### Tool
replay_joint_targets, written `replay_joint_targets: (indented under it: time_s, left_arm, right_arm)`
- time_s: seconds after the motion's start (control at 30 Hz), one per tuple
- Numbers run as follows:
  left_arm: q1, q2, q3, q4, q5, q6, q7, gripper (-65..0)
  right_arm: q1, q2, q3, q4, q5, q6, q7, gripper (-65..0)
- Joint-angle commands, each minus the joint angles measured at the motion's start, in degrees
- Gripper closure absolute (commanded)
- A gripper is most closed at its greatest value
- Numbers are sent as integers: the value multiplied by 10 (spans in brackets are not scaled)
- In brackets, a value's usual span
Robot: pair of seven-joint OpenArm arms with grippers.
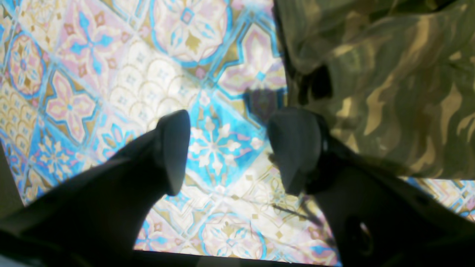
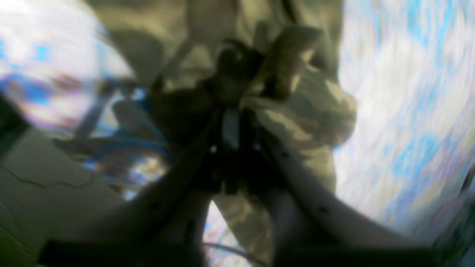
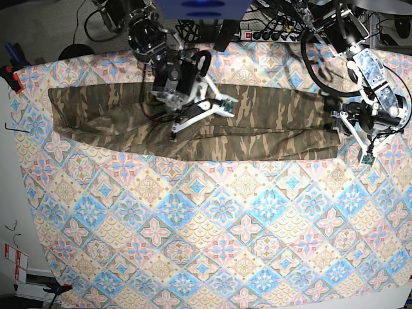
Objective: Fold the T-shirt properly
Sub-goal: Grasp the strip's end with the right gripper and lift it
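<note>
The camouflage T-shirt [image 3: 257,125] lies stretched in a long band across the far half of the tablecloth [image 3: 219,219]. My right gripper [image 3: 166,102] is over the shirt's left part. In the blurred right wrist view it [image 2: 237,96] is shut on a bunched fold of the T-shirt [image 2: 304,111]. My left gripper [image 3: 346,126] is at the shirt's right end. In the left wrist view it [image 1: 233,152] stands open above the tablecloth [image 1: 111,74] with nothing between its fingers, and the T-shirt's [image 1: 389,92] edge lies just beside one finger [image 1: 297,148].
A power strip [image 3: 273,32] and cables run behind the table's far edge. A red clamp [image 3: 9,74] holds the cloth at the far left corner, and another clamp [image 3: 55,290] sits at the near left. Bare tablecloth fills the near half.
</note>
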Motion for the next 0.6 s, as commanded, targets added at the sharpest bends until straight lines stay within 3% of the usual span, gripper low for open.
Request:
replay_joint_targets:
  time_s: [0.0,0.3,0.57]
  left_arm:
    - [-7,-7,0,8,-2,3,-7,-368]
    - [-4,-7,0,8,-2,3,-5,-371]
    - [-3,-7,0,8,-1,3,-4,-371]
  right_arm:
    - [16,-1,-1,7,-2,-1,3,-11]
    - [30,5,0,1,-2,-1,3,-20]
    - [34,5,-2,1,-3,-1,3,-163]
